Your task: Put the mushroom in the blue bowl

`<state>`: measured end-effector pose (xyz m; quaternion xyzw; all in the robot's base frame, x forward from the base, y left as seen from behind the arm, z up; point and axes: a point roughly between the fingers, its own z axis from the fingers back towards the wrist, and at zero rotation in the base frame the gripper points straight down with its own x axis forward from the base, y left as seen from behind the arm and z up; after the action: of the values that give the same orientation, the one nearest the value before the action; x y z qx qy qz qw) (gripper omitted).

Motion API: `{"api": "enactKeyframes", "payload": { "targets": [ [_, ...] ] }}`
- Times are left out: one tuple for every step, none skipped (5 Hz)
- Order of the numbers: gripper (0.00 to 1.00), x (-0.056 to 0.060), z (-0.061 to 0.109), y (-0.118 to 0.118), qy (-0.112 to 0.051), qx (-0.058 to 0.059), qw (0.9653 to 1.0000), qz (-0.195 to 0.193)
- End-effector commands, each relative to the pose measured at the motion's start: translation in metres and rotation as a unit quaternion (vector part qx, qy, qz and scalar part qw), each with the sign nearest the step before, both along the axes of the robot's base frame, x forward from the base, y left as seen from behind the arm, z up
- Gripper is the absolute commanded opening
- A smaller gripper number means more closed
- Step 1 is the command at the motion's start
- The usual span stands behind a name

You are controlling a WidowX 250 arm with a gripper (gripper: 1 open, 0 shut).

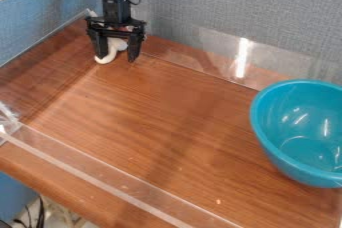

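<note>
- mushroom (107,56) sits on the counter (147,112) at the far left corner, directly between the fingers; only its cream-white stem shows, cap is hidden behind the gripper body
- gripper (114,56) points straight down over it, fingers spread wide, one on each side of the mushroom — looks like a pre-grasp straddle, nothing pinched yet
- can't tell whether either finger actually touches the stem; tips look down at counter level, which makes sense for a low, small object
- spread stance gives clearance so the mushroom doesn't get knocked over before the close; my read: next step is to close, then lift
- blue bowl (302,132) is well apart from the fingers, at the near right edge of the counter, upright, nothing in it
- the wood between the fingers and the bowl is bare, so carry path looks unobstructed
- clear low wall (80,172) runs along the counter edges; a clear panel stands by the back wall, between fingers and bowl but off the direct line
- risk: small rounded stem could squirt out on close
</note>
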<state>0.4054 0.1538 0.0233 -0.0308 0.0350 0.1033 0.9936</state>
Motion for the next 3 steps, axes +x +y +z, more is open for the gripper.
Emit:
{"api": "enactKeyframes", "payload": {
  "targets": [
    [1.0, -0.0051, -0.0198, 0.0169, 0.009, -0.004, 0.9999, 0.01],
    [1.0, -0.0053, -0.0201, 0.0175, 0.011, -0.005, 0.9999, 0.011],
    [1.0, -0.0055, -0.0206, 0.018, 0.013, -0.006, 0.9998, 0.012]
  ]
}}
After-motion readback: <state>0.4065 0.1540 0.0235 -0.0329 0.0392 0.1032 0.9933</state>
